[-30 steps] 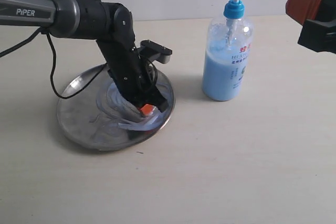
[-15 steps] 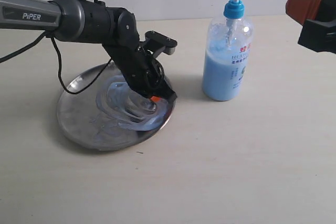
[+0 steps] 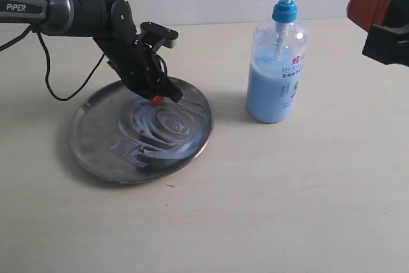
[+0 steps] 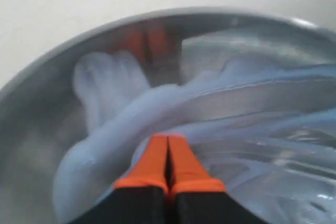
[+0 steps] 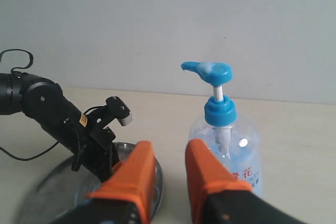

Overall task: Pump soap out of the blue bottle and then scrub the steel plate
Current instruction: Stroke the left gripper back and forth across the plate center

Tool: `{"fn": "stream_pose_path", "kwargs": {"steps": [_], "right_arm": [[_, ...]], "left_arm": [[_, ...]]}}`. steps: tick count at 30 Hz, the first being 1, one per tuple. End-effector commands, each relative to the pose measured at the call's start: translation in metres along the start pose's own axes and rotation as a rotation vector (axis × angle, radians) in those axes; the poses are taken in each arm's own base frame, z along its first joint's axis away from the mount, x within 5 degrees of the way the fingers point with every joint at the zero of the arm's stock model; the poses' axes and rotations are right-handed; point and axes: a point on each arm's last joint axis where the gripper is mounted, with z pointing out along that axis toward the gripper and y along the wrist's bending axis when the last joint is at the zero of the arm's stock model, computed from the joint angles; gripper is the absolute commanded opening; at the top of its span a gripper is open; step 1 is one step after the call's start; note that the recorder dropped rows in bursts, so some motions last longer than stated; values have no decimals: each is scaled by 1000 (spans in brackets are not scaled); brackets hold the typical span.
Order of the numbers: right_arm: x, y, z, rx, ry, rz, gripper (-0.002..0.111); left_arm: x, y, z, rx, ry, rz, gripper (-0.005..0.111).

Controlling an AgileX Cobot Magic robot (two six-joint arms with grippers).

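The left arm's grey tubular metal link (image 3: 25,6) carries white "PiPER" lettering and leads into glossy black jointed housings. A thin black cable (image 3: 62,99) loops behind the jaws, and a small black camera block with a pale grey tip (image 3: 160,33) sits just above them. The left gripper (image 4: 168,145) and the right gripper (image 5: 169,153) both have bright orange wedge-shaped fingers (image 5: 134,174) on matte black bases.

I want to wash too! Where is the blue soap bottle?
In the exterior view the blue bottle stands upright on the table, right of the middle, just right of the steel plate and apart from it.
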Motion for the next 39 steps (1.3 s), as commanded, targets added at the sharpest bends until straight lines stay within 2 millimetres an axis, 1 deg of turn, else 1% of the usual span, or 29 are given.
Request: {"fn": "stream_pose_path", "kwargs": {"steps": [1, 6, 8, 9, 10, 11, 12, 13, 14, 15, 16, 17, 19, 25, 32, 37, 39], "right_arm": [[1, 0, -2, -1, -5, -5, 24], [1, 0, -2, -1, -5, -5, 24], [1, 0, -2, -1, -5, -5, 24], [1, 0, -2, -1, -5, -5, 24], [1, 0, -2, -1, -5, -5, 24], [1, 0, -2, -1, -5, -5, 24], [1, 0, -2, -1, -5, -5, 24], [1, 0, -2, -1, -5, -5, 24], [1, 0, -2, -1, -5, -5, 24], [1, 0, -2, -1, -5, -5, 24], [1, 0, -2, -1, -5, -5, 24], [1, 0, -2, -1, -5, -5, 24], [1, 0, -2, -1, -5, -5, 24], [1, 0, -2, -1, -5, -5, 24], [1, 0, -2, -1, -5, -5, 24], [1, 0, -2, -1, -5, -5, 24], [1, 0, -2, -1, -5, -5, 24]], "left_arm": [[24, 12, 16, -29, 176, 20, 0], [33, 11, 17, -23, 254, 31, 0], [37, 6, 19, -5, 283, 28, 0], [41, -4, 21, 7, 307, 43, 0], [42, -8, 21, 12, 313, 50, 0], [42, -21, 22, 31, 314, 69, 0], [42, -28, 24, 38, 314, 78, 0], [41, -44, 25, 63, 309, 113, 0], [39, -52, 25, 75, 300, 123, 0], [37, -66, 26, 84, 290, 145, 0], [36, -72, 26, 88, 285, 154, 0], [35, -84, 27, 93, 276, 178, 0], [34, -93, 28, 97, 264, 196, 0], [36, -98, 27, 145, 286, 153, 0], [36, -99, 23, 153, 305, 153, 0], [38, -95, 21, 143, 313, 158, 0], [42, -92, 20, 141, 323, 152, 0]]}}
